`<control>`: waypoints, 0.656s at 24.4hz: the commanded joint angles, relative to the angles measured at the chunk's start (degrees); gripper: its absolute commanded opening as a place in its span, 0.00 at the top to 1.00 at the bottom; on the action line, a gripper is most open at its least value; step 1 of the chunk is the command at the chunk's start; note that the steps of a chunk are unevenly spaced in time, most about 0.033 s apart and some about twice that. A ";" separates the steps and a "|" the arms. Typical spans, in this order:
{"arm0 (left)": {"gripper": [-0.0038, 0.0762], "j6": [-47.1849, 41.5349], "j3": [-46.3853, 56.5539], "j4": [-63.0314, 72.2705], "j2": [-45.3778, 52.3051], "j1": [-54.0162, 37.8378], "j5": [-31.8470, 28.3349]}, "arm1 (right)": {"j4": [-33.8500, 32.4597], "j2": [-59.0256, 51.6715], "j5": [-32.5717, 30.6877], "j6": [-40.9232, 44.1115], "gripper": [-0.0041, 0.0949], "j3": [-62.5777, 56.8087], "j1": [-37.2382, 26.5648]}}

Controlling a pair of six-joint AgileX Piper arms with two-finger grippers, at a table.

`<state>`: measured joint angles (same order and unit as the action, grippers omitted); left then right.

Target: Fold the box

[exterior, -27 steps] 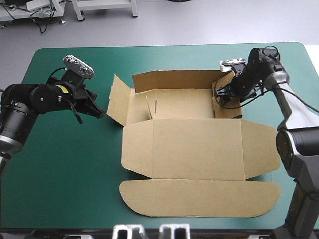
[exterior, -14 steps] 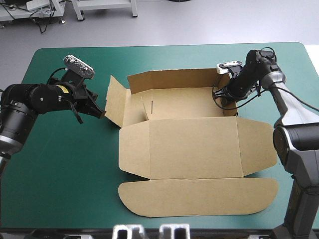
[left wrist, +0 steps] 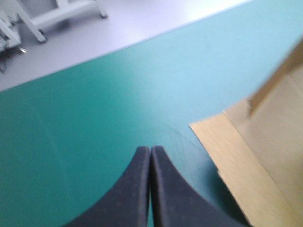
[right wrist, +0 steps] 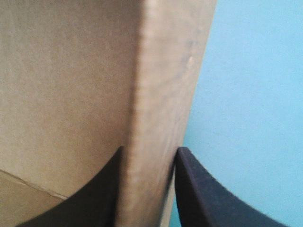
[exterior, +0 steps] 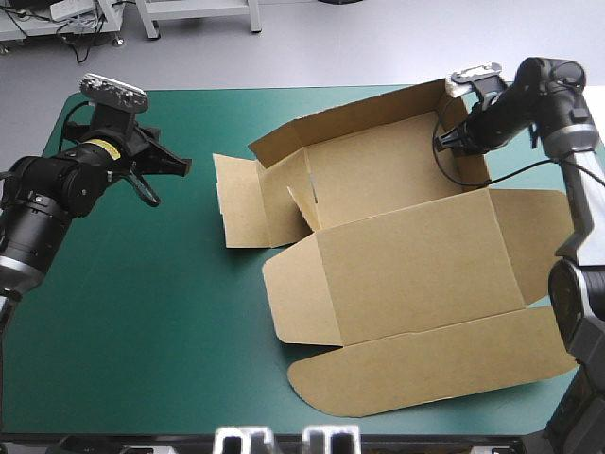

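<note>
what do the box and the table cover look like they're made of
The box looks like brown paperboard, probably cardboard, with a matte finish. It holds crisp fold lines, and its cut edge shows some thickness in the right wrist view. The cover is teal-green, smooth and seamless with a faint sheen. It may be a rubbery mat or a laminate, which cannot be told by look alone.

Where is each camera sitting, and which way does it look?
High view: above and behind the robot, looking forward and down at the table and the box; both arms show, with the left gripper and the right gripper.
Left wrist view: on the left wrist, looking along the shut left gripper across the table toward a box flap; only that gripper shows.
Right wrist view: on the right wrist, looking along the right gripper, shut on a box wall; only that gripper shows.
Shared: all three views show the box.
</note>
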<state>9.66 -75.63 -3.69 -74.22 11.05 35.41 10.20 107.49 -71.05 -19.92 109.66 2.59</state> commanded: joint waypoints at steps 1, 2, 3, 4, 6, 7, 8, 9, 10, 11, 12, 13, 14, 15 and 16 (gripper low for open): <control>0.96 -9.66 -1.54 -9.00 -0.02 0.05 -8.43 | 6.61 -6.51 -0.49 -2.97 0.98 2.00 -4.44; 0.96 -10.90 -1.54 -10.76 -0.88 -0.31 -7.86 | 8.22 -7.18 -0.49 -3.37 0.98 2.00 -5.54; 0.95 -11.96 -1.54 -9.99 -2.19 -1.72 -7.33 | 9.80 -7.96 -0.49 -4.00 0.98 2.00 -6.69; 0.92 -11.96 -1.54 -8.05 -3.44 -3.55 -7.20 | 10.58 -8.64 -0.49 -4.57 0.98 2.00 -7.39; 0.82 -10.32 -1.54 -0.88 -6.10 -8.59 -7.20 | 10.72 -9.49 -0.49 -5.05 0.98 2.00 -8.18; 0.74 -6.76 -1.54 4.87 -7.52 -11.55 -6.54 | 10.46 -9.94 -0.49 -5.16 0.98 2.00 -8.18; 0.69 -4.22 -1.54 9.52 -8.26 -13.07 -6.07 | 10.46 -10.03 -0.49 -5.29 0.98 2.00 -8.18; 0.64 -0.30 -1.54 14.80 -9.17 -14.86 -5.18 | 10.72 -10.08 -0.49 -5.46 0.98 2.00 -8.18; 0.59 4.18 -1.54 20.57 -10.11 -16.55 -3.95 | 11.15 -10.08 -0.49 -5.46 0.98 2.00 -8.18; 0.55 7.93 -1.54 25.14 -10.89 -18.17 -2.55 | 11.62 -10.08 -0.49 -5.46 0.98 2.00 -8.18; 0.52 12.65 -1.54 30.70 -11.87 -19.61 -0.85 | 12.31 -10.08 -0.49 -5.57 0.98 2.00 -8.18; 0.51 17.39 -1.54 36.01 -12.86 -20.81 0.43 | 13.12 -10.08 -0.49 -6.00 0.98 2.00 -8.18; 0.51 20.96 -1.54 39.88 -13.64 -21.43 1.63 | 14.22 -10.08 -0.49 -6.33 0.98 2.00 -8.18; 0.51 25.73 -1.54 44.15 -14.84 -22.33 3.19 | 15.49 -10.08 -0.49 -7.06 0.98 2.00 -8.18; 0.51 28.52 -1.54 47.76 -15.61 -22.76 4.05 | 16.47 -10.08 -0.49 -7.34 0.98 2.00 -8.18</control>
<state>28.20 -75.63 30.97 -90.04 -10.23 38.79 20.82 100.85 -71.63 -26.16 109.72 -5.06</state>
